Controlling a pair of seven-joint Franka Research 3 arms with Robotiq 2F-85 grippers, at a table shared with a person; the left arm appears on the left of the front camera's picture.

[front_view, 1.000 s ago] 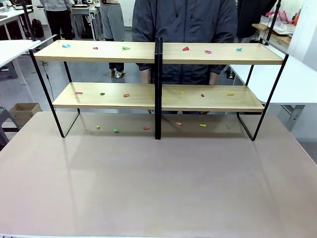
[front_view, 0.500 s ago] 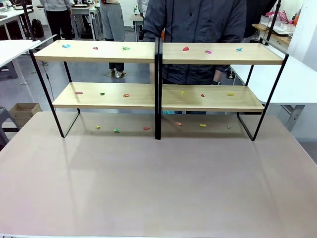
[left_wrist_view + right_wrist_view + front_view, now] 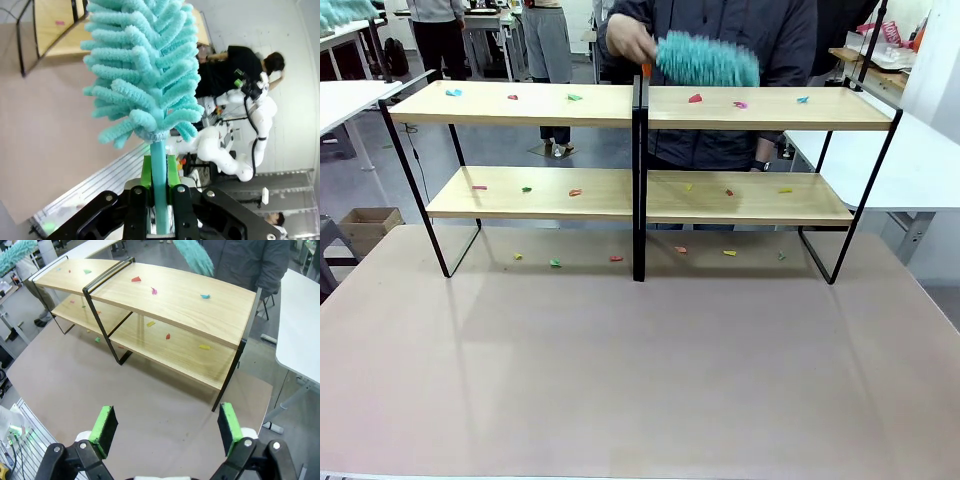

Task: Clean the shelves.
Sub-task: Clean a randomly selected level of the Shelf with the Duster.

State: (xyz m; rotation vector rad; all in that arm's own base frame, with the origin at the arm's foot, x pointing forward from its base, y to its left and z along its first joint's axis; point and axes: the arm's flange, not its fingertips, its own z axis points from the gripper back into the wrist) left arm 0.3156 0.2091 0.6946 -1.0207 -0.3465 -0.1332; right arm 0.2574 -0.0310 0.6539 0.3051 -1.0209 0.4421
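Shelves (image 3: 540, 193) are set on the beige counter (image 3: 640, 380); left hand (image 3: 159, 172) is clamped on teal duster (image 3: 145, 75), right hand (image 3: 167, 427) spread apart.

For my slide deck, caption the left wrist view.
Robot's left hand clamps a teal duster by its handle, the shelves beyond.

fingers (image 3: 105, 429) spread wide over table (image 3: 150, 405), shelves (image 3: 220, 305) strewn with coloured scraps (image 3: 136, 279), teal duster (image 3: 194, 255) above
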